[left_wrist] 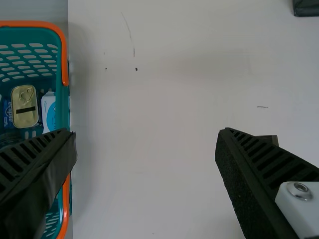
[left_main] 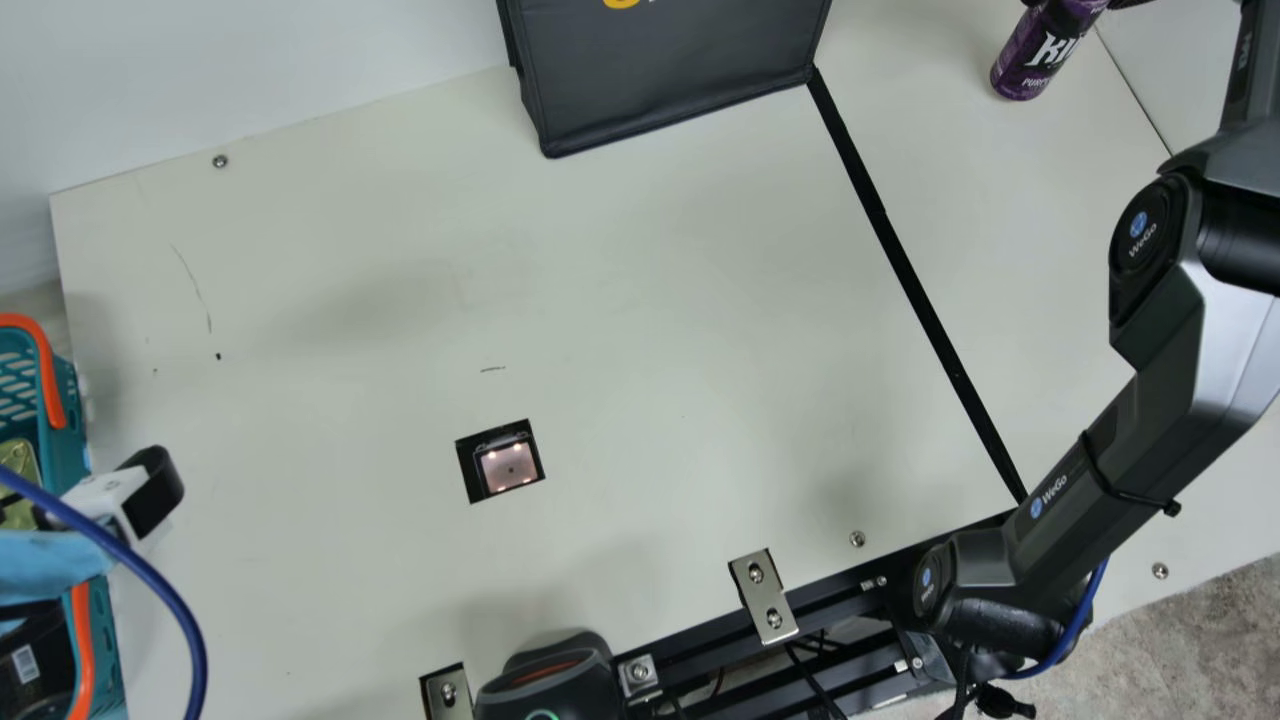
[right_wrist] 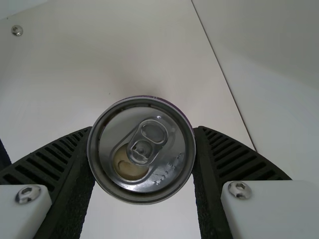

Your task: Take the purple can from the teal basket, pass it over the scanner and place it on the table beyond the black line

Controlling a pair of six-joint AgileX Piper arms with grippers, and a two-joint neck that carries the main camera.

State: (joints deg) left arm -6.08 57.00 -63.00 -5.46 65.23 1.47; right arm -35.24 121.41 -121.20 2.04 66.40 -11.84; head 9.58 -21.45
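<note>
The right claw (left_main: 1080,5) grips a can (right_wrist: 167,167) between two black ribbed fingers (right_wrist: 224,169), one against either side. Its silver lid, with a pull tab (right_wrist: 146,141), faces the claw's camera; purple edges the rim. Beneath the claw spreads the pale surface (right_wrist: 134,55). A screw (right_wrist: 17,30) lies off one side, a thin seam (right_wrist: 224,77) off the other.
</note>
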